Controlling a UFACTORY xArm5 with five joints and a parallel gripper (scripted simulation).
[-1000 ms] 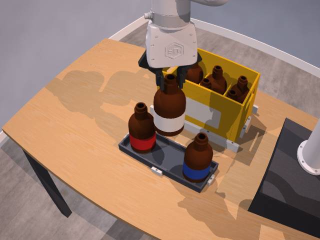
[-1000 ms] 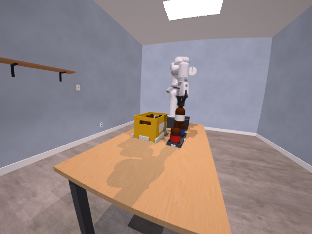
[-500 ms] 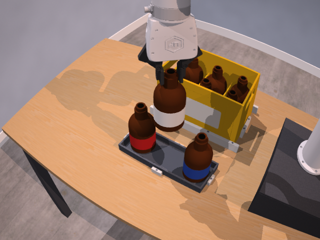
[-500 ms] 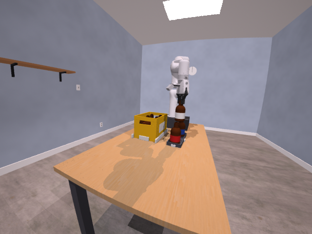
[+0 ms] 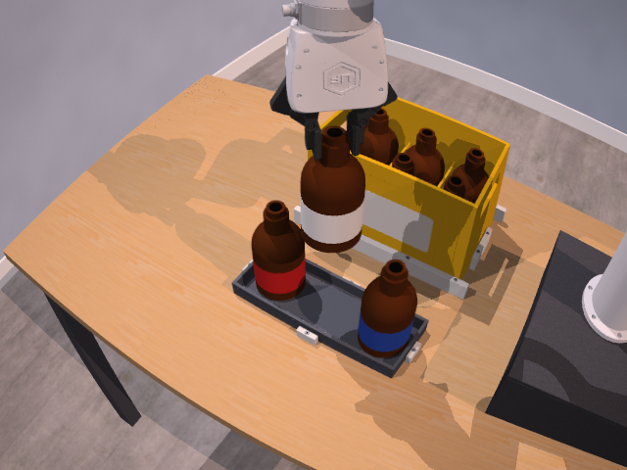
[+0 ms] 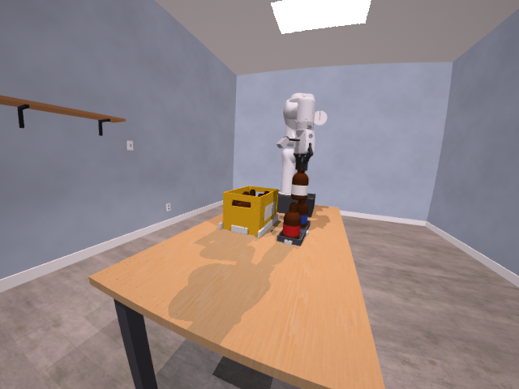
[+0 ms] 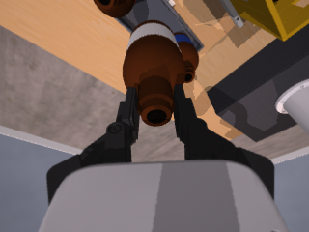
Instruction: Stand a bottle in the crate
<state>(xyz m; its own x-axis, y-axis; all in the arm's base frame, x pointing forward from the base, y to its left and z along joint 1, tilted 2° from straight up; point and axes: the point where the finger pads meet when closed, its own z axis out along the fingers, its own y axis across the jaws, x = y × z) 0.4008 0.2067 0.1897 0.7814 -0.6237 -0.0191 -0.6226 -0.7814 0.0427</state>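
My gripper (image 5: 334, 139) (image 6: 302, 164) (image 7: 155, 97) is shut on the neck of a brown bottle with a white label (image 5: 332, 200) (image 6: 299, 186) (image 7: 154, 60). It holds the bottle upright in the air above the dark grey tray (image 5: 329, 308) (image 6: 302, 237), beside the yellow crate (image 5: 440, 222) (image 6: 247, 209). A red-label bottle (image 5: 278, 253) (image 6: 291, 220) stands at the tray's left end. A blue-label bottle (image 5: 387, 309) stands at its right end. Several brown bottles (image 5: 425, 154) stand in the crate's cells; the near left cell is hidden behind the gripper.
The wooden table (image 5: 152, 243) (image 6: 272, 284) carries the tray and the crate. The arm's black base block (image 5: 566, 344) and white column (image 5: 609, 298) stand at the right. White brackets (image 5: 458, 285) fix the crate's foot.
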